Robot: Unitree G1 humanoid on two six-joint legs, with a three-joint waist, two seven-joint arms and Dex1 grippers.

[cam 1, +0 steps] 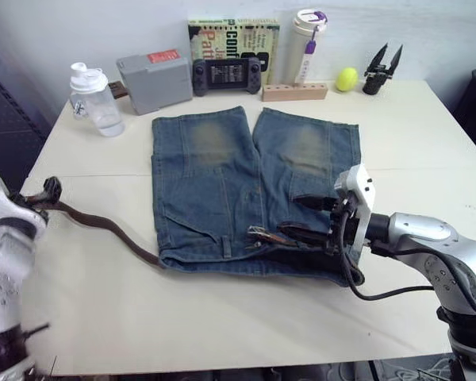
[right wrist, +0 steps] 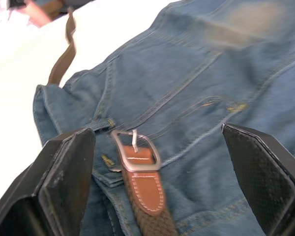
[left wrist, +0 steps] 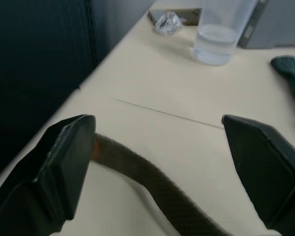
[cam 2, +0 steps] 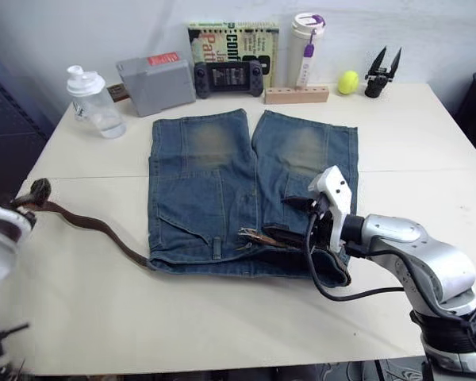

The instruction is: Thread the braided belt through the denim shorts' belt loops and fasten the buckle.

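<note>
The braided belt [cam 1: 111, 226] runs from the left edge of the table, along the waistband of the denim shorts [cam 1: 222, 182], which lie flat in the middle of the table. Its buckle [right wrist: 135, 150] lies on the denim near the middle of the waistband. The right gripper [right wrist: 157, 182] hovers just over the buckle with its jaws wide open, holding nothing. The left gripper [left wrist: 157, 172] stands wide open around the far end of the belt at the table's left edge, and I judge it is not clamped.

The risk I see: with the left end free, a pull on the buckle could drag the belt back out of the belt loops [cam 1: 227, 245]. The shorts may also bunch, since nothing pins them.

For writing, the book [cam 1: 234, 36] at the back shows large letters, "CONF" and "Pat" partly. The red label on the grey box [cam 1: 155, 79] is not readable.
</note>
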